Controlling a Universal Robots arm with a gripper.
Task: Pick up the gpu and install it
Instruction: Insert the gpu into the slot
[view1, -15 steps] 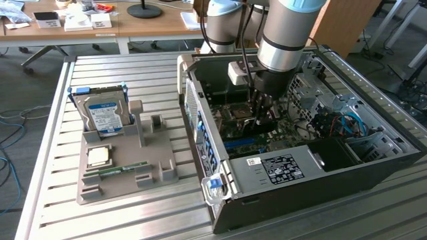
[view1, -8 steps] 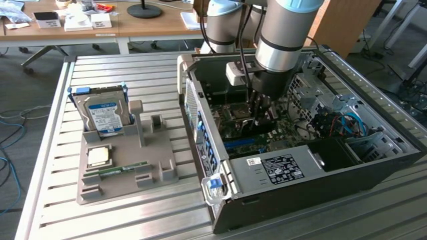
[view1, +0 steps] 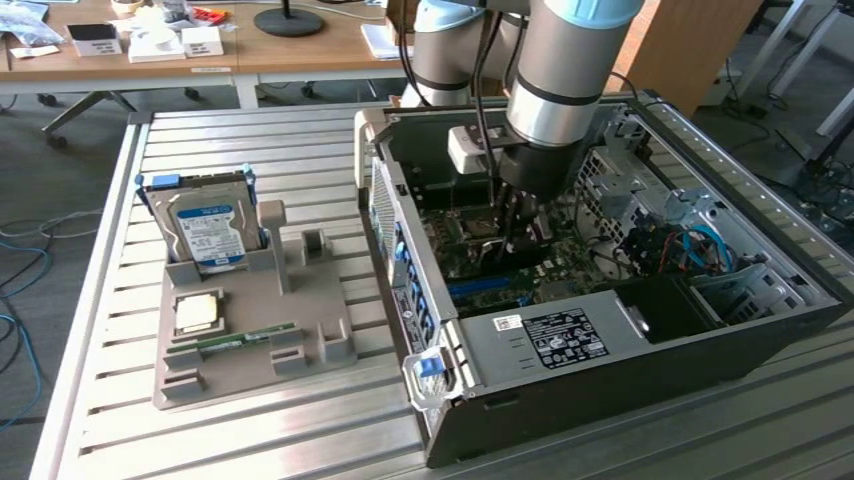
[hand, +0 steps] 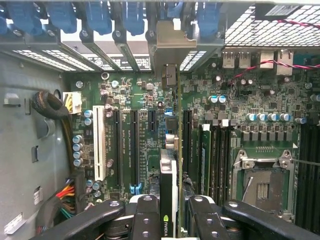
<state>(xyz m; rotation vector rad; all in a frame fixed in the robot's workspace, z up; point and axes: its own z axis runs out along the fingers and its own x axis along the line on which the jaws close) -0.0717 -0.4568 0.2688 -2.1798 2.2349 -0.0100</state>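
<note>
Slatted metal table (view1: 267, 440) carries an open computer case (view1: 747, 330). The gripper (hand: 175, 222) is down inside it, its fingers (hand: 147, 220) pinching the gpu (hand: 169, 175) edge-on above the motherboard (hand: 140, 100). I'd keep the card upright, with its silver bracket (hand: 172, 47) ahead of the fingers lined up with the rear opening, and press evenly.

The exterior view looks down into the open black metal computer case (view1: 641, 390); the wrist view, inside it, faces closely the green motherboard (hand: 145, 100) both share.
</note>
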